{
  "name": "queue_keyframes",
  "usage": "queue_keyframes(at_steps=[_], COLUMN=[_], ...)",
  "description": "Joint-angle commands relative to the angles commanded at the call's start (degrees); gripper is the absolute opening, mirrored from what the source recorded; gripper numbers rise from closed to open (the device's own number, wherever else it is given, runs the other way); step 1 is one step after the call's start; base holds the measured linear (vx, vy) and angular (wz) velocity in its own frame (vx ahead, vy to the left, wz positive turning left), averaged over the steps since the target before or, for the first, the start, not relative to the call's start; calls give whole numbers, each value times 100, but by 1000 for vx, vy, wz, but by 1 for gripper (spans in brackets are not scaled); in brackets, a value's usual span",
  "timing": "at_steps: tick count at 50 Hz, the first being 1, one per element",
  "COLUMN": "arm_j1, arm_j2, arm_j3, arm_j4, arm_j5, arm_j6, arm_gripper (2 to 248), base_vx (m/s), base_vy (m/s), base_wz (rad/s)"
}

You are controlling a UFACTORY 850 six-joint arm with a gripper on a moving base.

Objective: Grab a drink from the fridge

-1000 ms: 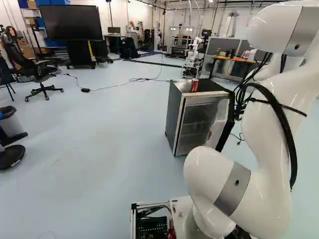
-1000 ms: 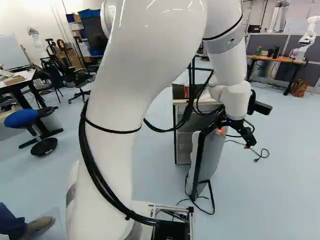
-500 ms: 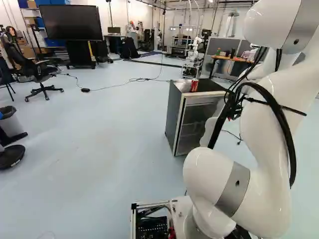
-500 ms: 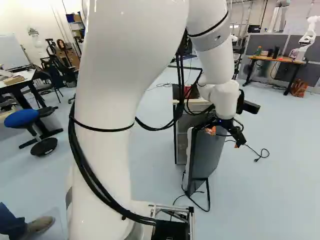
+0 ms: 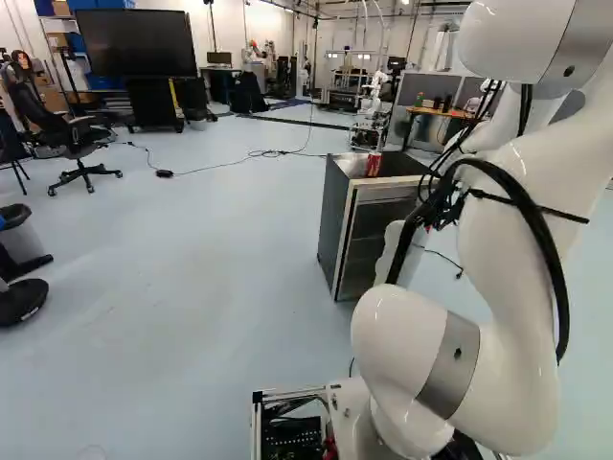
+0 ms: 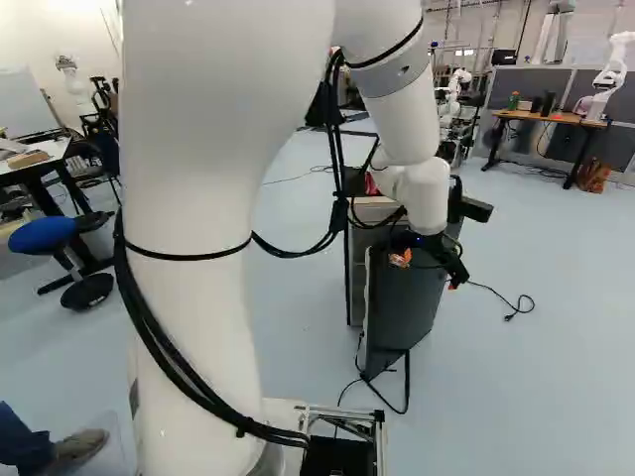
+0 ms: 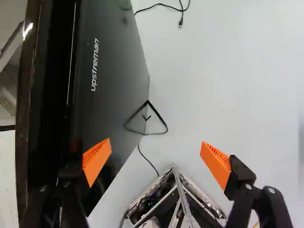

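- Pincer [image 6: 427,273], black with two orange-padded fingers, hung spread at the end of my white, cable-wrapped arm [image 5: 508,249], with nothing gripped.
- I had it high beside the dark grey, flat-faced door [image 6: 402,317] of the small grey box-shaped fridge [image 5: 334,225]; in the wrist view one finger overlapped the door and the other stood over the pale floor [image 7: 228,85]. I could not tell whether that first finger touched the door.
- The fridge door stood open, swung out towards my base.
- I saw a red metal drink can [image 5: 374,165] upright on top of the fridge; I could not make out any drink inside.
- A thin black cable [image 6: 509,316] lay on the floor beyond the door.
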Motion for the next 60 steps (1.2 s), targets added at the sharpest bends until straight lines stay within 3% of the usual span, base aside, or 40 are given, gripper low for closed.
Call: queue_keyframes(at_steps=[60], arm_j1=[908], arm_j2=[947], arm_j3=[1148], arm_j4=[0], arm_j5=[2463], arm_j6=[0], arm_gripper=[247], base_vx=[0], base_vy=[0], base_wz=[0])
